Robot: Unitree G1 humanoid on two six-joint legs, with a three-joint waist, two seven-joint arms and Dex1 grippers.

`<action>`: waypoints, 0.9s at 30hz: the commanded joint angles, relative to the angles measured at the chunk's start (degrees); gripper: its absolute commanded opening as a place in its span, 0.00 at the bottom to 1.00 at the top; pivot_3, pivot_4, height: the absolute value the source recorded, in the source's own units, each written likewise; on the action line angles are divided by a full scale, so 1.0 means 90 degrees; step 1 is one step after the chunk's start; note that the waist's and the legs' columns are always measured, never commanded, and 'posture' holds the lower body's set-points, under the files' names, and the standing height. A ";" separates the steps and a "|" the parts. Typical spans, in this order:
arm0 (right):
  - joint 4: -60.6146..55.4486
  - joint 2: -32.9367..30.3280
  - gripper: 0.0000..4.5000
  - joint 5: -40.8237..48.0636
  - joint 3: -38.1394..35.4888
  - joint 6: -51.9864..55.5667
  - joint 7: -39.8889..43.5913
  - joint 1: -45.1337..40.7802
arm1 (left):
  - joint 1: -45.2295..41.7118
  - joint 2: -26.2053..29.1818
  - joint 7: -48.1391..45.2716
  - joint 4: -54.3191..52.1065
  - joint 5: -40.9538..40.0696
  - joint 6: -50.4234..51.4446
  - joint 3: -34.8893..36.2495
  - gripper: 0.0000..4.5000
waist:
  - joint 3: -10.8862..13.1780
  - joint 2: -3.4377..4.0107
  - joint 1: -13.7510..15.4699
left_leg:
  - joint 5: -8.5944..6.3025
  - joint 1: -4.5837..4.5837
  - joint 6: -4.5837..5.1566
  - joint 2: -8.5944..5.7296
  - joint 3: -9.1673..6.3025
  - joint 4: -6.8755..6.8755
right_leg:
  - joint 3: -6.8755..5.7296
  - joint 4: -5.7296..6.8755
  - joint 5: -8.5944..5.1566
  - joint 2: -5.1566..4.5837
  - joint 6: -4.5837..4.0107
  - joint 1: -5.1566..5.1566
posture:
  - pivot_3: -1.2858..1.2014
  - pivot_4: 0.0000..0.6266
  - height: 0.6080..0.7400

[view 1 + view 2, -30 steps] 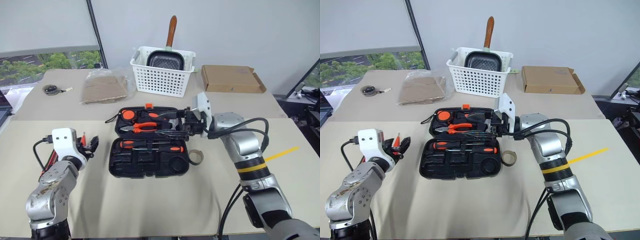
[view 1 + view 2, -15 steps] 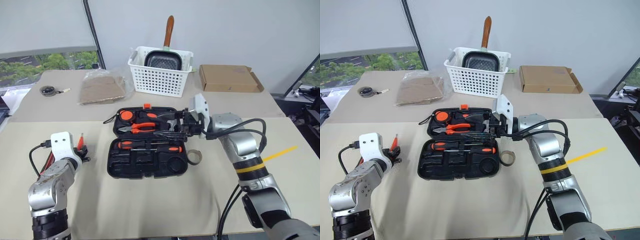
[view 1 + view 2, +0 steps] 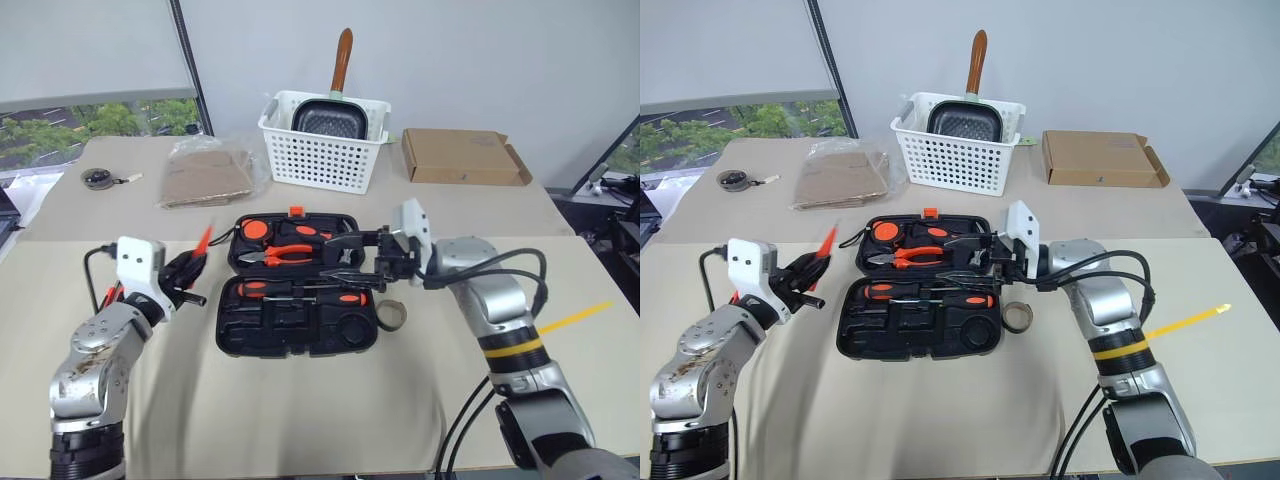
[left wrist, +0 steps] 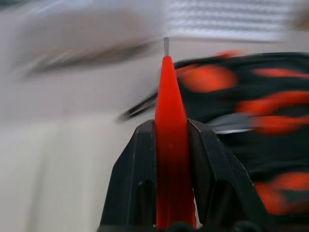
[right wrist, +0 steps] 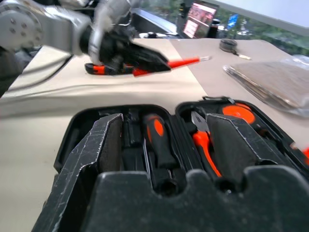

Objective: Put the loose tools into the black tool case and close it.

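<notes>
On the beige table (image 3: 300, 400), left pincer (image 4: 171, 145) pinches slim orange screwdriver (image 4: 169, 121); right pincer (image 5: 161, 145) spread.

head pair: high, downward, shared black tool case (image 3: 297, 285) | wrists: close; left likely blurred

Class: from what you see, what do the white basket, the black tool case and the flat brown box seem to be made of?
White basket: glossy moulded plastic, judging by its regular perforated walls. Black tool case: matte hard plastic with moulded slots. Flat brown box: plain cardboard, dull, with folded flaps.
</notes>
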 commanded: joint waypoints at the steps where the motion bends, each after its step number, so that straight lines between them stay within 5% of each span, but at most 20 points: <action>1: -0.0402 -0.0240 0.71 0.0197 -0.0338 -0.0084 0.0049 0.0350 | -0.0155 0.0746 -0.1759 0.0336 0.0308 -0.1203 -0.0738 0.11 | 0.0001 0.0002 -0.0003 | 0.0001 0.0000 0.0002 0.0000 0.0001 -0.0001 | -0.0001 -0.0003 -0.0007 0.0001 0.0011 0.0000 | 0.52 0.24 0.70; 6: -0.0722 -0.0535 0.71 0.0251 -0.0594 -0.0100 -0.0034 0.0730 | -0.1092 0.1691 -0.3633 0.1963 0.1209 -0.2881 -0.1852 0.11 | 0.0009 0.0010 -0.0001 | 0.0010 -0.0005 0.0032 0.0002 0.0008 0.0000 | 0.0002 -0.0002 -0.0025 0.0008 0.0034 -0.0010 | 0.52 0.24 0.70; 11: -0.0998 -0.0551 0.71 0.0288 -0.0719 -0.0038 -0.0247 0.0854 | -0.2343 0.1568 -0.4622 0.3561 0.1595 -0.3999 -0.2484 0.11 | 0.0009 0.0010 -0.0007 | -0.0003 -0.0015 0.0070 0.0007 0.0008 0.0002 | 0.0004 0.0010 -0.0024 0.0015 0.0033 -0.0028 | 0.52 0.24 0.70; 27: -0.1482 -0.1201 0.71 0.0519 -0.0654 0.0574 0.0024 0.1149 | -0.3084 0.1038 -0.4888 0.4649 0.2348 -0.3946 -0.3205 0.11 | 0.0008 0.0008 -0.0018 | -0.0010 -0.0011 0.0090 0.0000 0.0019 0.0022 | 0.0010 0.0007 -0.0023 0.0013 0.0035 -0.0009 | 0.52 0.24 0.70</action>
